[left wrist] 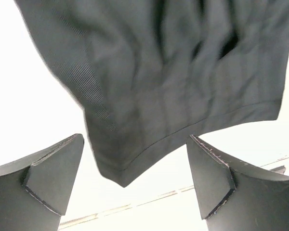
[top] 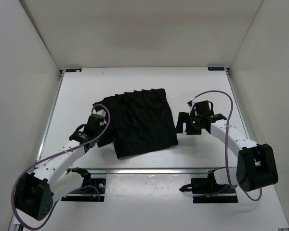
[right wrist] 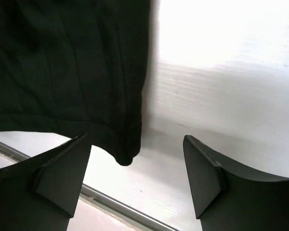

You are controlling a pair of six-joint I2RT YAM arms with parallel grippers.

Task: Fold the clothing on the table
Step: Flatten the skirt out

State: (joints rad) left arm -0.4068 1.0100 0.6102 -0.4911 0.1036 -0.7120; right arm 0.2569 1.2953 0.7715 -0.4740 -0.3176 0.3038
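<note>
Left gripper (left wrist: 135,144), right gripper (right wrist: 136,142): wide, empty

White left arm (top: 62,161) and right arm (top: 231,135) with rows of small holes, bulky black joint housings (top: 256,166), looping purple cables (top: 216,92), green light (top: 194,122) on right wrist, dark grey wedge-shaped end effector fingers (left wrist: 53,180)

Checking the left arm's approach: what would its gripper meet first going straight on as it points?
Most likely a corner of the black pleated fabric garment, lying straight ahead between the left gripper's open fingers; depth is unclear.
</note>
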